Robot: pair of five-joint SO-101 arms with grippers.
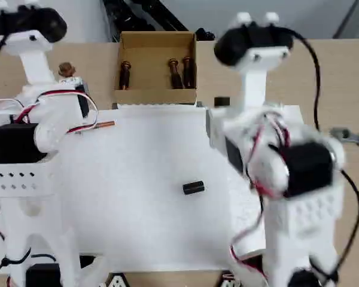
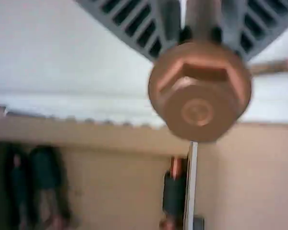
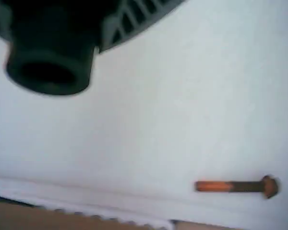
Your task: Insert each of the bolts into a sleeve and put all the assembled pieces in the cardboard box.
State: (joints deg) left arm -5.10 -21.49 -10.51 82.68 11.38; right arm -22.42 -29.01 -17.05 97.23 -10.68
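Left arm's [image 1: 42,128] jaws clamp a bolt [image 2: 199,91], right arm's [image 1: 269,137] jaws clamp a sleeve [image 3: 50,67].

Robotics lab bench, likely: wooden table [image 1: 335,72], white work mat [image 1: 137,179], exposed red-black wiring [image 1: 60,98] on left arm [image 1: 36,134].

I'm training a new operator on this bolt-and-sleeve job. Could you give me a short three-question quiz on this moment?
1. True or false: the cardboard box holds no assembled pieces.
2. Multiple choice: the left gripper is shut on A) a sleeve, B) a bolt, C) nothing.
3. Fill in: a loose sleeve and a loose ____ lie on the white mat.
Key: 1 false, three assembled pieces lie in it; 2 B, the held bolt; 3 bolt, the loose bolt.
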